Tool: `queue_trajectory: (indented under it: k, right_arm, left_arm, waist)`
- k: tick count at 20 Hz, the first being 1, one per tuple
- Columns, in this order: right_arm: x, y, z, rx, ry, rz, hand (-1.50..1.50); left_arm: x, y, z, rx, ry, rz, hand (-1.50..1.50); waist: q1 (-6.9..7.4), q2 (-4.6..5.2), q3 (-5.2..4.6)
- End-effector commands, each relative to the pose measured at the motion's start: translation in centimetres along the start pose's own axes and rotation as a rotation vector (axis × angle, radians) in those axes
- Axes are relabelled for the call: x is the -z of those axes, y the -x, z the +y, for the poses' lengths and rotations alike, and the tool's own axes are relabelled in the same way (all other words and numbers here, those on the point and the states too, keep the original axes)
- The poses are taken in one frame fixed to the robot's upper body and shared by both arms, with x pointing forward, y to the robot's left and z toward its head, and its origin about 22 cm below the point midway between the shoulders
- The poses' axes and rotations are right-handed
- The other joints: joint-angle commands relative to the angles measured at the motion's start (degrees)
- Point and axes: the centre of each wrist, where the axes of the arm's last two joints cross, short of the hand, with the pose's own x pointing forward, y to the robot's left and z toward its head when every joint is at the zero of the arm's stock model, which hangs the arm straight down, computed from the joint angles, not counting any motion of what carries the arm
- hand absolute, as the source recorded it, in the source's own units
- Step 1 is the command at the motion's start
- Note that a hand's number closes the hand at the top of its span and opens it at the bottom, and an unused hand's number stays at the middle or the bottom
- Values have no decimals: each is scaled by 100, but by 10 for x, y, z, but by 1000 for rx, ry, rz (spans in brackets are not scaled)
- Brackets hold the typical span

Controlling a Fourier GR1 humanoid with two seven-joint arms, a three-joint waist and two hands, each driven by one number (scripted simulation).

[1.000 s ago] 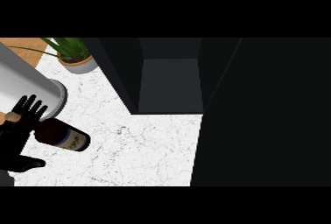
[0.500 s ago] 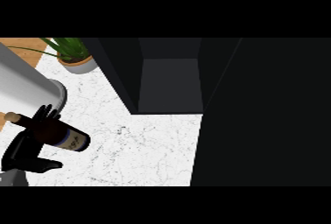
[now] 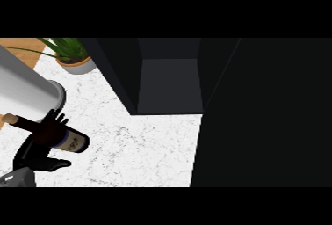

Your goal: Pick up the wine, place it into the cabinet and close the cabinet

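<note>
The wine bottle (image 3: 73,140) stands upright on the white marble counter (image 3: 136,149) at the left. It is dark, with a pale label and its cork end (image 3: 9,117) pointing up. My left hand (image 3: 40,143) reaches around the bottle's body from the left. Its straight, spread fingers (image 3: 55,119) lie across the far side and the thumb (image 3: 54,164) sticks out on the near side, clear of the glass. The hand is open. The dark cabinet (image 3: 170,83) stands open at the back centre, well to the right of the bottle. My right hand does not show.
A big grey-white cylinder (image 3: 26,90) stands just behind the bottle's neck. A potted plant (image 3: 73,59) sits at the back left. A broad dark surface (image 3: 266,118), probably the cabinet's door, fills the right side.
My left hand has slid right and forward around the bottle's body, and the thumb has moved along with it. The bottle has not moved.
</note>
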Motion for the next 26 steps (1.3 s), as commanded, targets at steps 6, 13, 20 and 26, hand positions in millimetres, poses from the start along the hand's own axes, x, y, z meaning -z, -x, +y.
queue_trajectory:
  k: [6,13,20,26]
  right_arm:
    - [-12,-12,6,28,-27,-24,-150]
    - [2,-16,0,12,-15,-9,-150]
    - [-9,-15,-4,22,-24,-3,-150]
    - [-8,-14,4,17,-26,5,-150]
  left_arm:
    - [-4,14,-6,-153,107,-80,-150]
    - [10,17,-18,-150,124,-119,-150]
    - [19,35,-46,-160,95,-157,-150]
    - [23,33,-46,-211,99,-133,150]
  waist:
    - [22,-10,2]
    - [3,10,-7]
    - [-7,-2,2]
    - [18,-11,3]
